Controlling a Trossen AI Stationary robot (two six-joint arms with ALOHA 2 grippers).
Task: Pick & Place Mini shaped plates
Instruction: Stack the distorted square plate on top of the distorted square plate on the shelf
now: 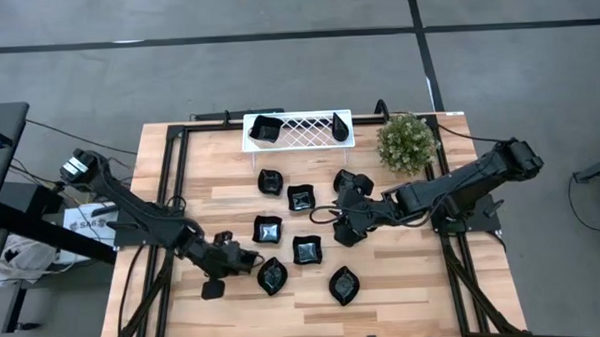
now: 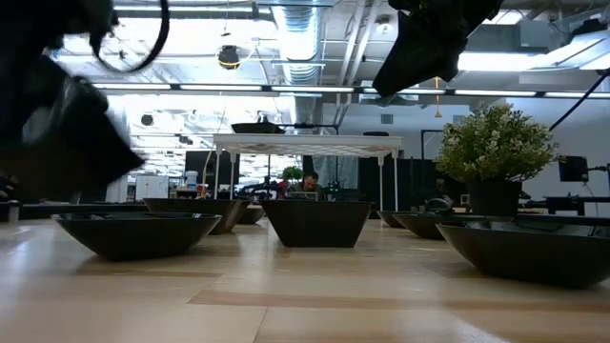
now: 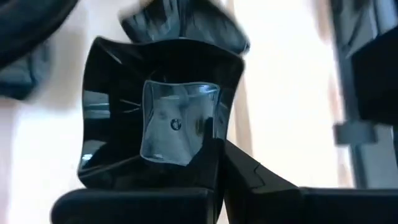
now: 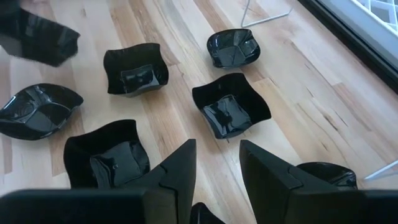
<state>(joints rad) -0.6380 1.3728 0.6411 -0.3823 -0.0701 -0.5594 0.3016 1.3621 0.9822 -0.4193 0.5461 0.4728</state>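
Observation:
Several mini shaped plates, small glossy black dishes, rest on their bases on the wooden table, among them a square one (image 1: pixel 267 230) and a leaf-shaped one (image 1: pixel 344 285). Two more (image 1: pixel 266 130) sit on the white lattice tray (image 1: pixel 298 116) at the far edge. My left gripper (image 1: pixel 241 258) is at the near left of the group, shut on a square plate (image 3: pixel 168 106). My right gripper (image 4: pixel 217 168) hovers open above the plates right of centre (image 1: pixel 347 225), touching nothing. My left gripper grips the square plate by its rim (image 3: pixel 186 165) on the side nearest the wrist. One finger (image 3: pixel 211 158) lies inside the bowl against its wall; the other is outside the wall. The fingers slant steeply down. The plate is tilted and lifted off the table.
A small potted plant (image 1: pixel 407 142) stands at the far right beside the tray. Black frame rails run along the table's left (image 1: pixel 171 203) and right sides. Bare wood lies along the near edge. The room beyond shows in the low view.

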